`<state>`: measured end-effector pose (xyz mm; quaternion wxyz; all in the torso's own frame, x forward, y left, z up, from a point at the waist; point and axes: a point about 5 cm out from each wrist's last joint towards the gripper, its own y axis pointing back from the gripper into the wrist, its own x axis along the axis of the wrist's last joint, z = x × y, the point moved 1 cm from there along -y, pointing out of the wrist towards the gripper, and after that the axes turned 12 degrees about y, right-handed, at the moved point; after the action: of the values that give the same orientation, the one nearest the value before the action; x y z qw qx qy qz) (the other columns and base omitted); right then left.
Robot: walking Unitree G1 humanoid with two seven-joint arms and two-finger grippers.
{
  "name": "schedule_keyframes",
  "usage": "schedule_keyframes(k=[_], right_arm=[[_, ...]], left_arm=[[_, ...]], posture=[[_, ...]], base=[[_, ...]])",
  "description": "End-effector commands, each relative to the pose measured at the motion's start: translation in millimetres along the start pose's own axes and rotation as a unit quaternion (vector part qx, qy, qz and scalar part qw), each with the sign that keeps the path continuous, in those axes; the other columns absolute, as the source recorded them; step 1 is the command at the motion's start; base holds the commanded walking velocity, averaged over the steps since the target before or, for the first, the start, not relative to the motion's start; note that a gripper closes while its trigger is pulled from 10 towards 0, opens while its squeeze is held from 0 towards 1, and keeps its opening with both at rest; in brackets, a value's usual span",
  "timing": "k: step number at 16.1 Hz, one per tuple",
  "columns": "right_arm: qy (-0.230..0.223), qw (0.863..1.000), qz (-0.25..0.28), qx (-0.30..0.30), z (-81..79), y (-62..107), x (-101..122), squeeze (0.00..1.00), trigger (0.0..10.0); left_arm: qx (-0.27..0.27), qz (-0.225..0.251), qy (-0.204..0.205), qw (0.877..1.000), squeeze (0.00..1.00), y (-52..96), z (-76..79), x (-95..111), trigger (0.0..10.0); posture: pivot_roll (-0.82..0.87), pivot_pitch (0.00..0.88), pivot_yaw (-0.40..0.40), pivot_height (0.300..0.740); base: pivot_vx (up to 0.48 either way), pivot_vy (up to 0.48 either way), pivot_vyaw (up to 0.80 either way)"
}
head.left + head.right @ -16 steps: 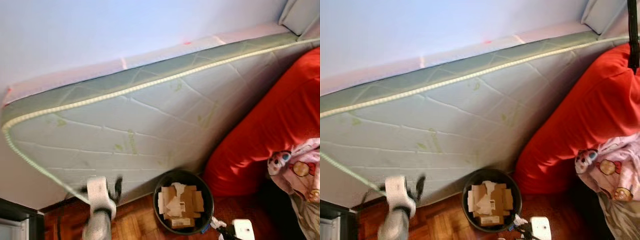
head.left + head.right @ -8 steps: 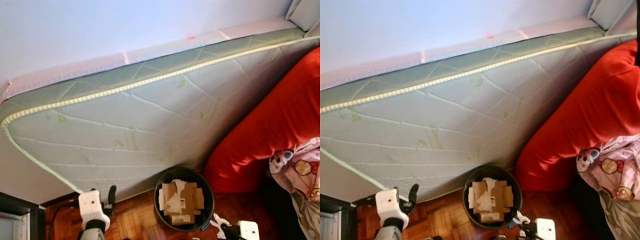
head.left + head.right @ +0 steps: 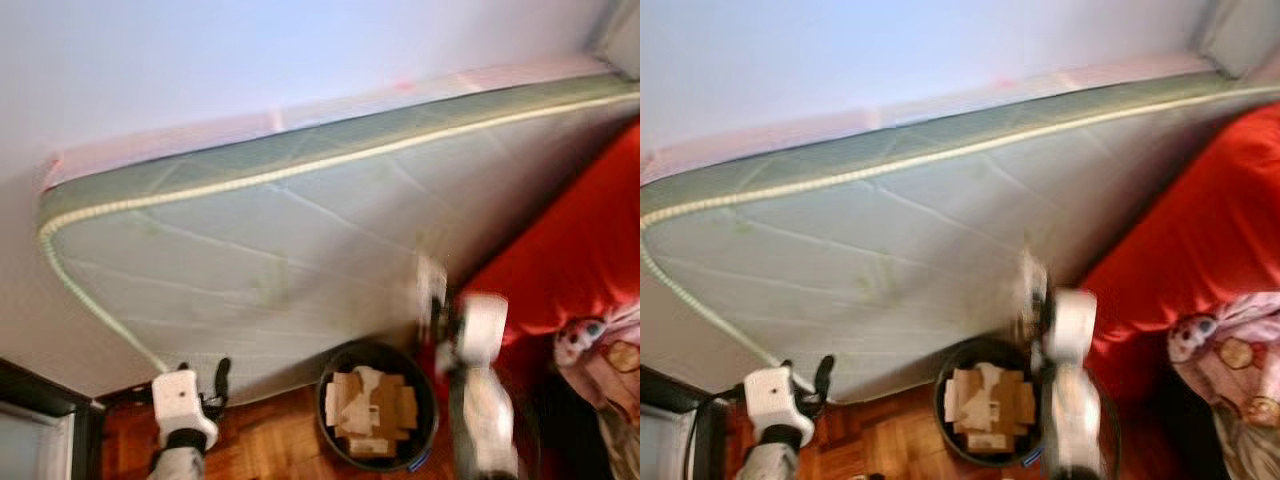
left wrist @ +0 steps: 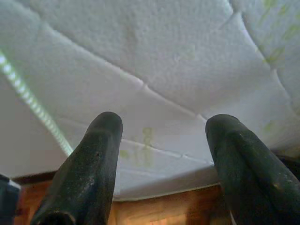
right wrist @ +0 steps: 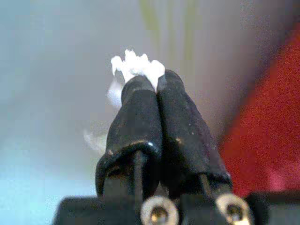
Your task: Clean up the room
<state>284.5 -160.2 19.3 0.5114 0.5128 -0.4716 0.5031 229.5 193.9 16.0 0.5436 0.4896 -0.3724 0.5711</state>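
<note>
Right claw (image 5: 149, 82) pinches white scrap (image 5: 137, 65) above cardboard-filled bin (image 3: 378, 408).

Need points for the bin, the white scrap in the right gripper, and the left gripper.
bin (image 3: 428, 400): left eye view, right rim.
white scrap (image 5: 138, 65): right wrist view, crumpled top above the shut fingertips.
left gripper (image 4: 161, 136): left wrist view, gap between the open fingers.

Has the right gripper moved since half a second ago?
Yes. The right gripper, shut on a white paper scrap, has risen from floor level beside the bin to above its rim, in front of the mattress.
</note>
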Motion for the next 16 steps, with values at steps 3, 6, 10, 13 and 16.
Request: schedule_keyframes(k=[3,6,10,13,16], right_arm=[[0.013,1.0,0.016,-0.011,3.4,4.1,8.9,0.0,10.0],[0.032,0.999,-0.024,-0.002,-1.5,6.5,-2.9,0.0,10.0],[0.038,0.998,-0.047,0.005,-5.7,4.1,-4.5,0.0,10.0],[0.039,0.998,-0.046,0.008,-6.3,3.2,-4.5,0.0,10.0],[0.038,0.998,-0.05,0.01,-8.0,0.9,-4.5,0.0,10.0]], left_arm=[[-0.011,-0.005,-0.004,1.0,0.0,1.8,4.4,2.9,10.0],[-0.016,-0.003,-0.005,1.0,0.0,-8.7,7.9,7.4,10.0],[-0.01,0.001,-0.004,1.0,0.0,-12.2,7.7,11.7,10.0],[-0.007,0.0,-0.002,1.0,0.0,-10.5,7.9,10.8,10.0],[-0.004,-0.003,0.0,1.0,0.0,-9.0,8.0,9.2,10.0]], posture=[[-0.11,0.094,0.015,0.74],[-0.09,0.132,0.014,0.74],[-0.09,0.161,0.005,0.71],[-0.08,0.179,0.0,0.695],[-0.08,0.189,-0.004,0.695]], base=[[0.0,0.0,0.0],[0.0,0.0,0.0],[0.0,0.0,0.0],[0.0,0.0,0.0],[0.0,0.0,0.0]])
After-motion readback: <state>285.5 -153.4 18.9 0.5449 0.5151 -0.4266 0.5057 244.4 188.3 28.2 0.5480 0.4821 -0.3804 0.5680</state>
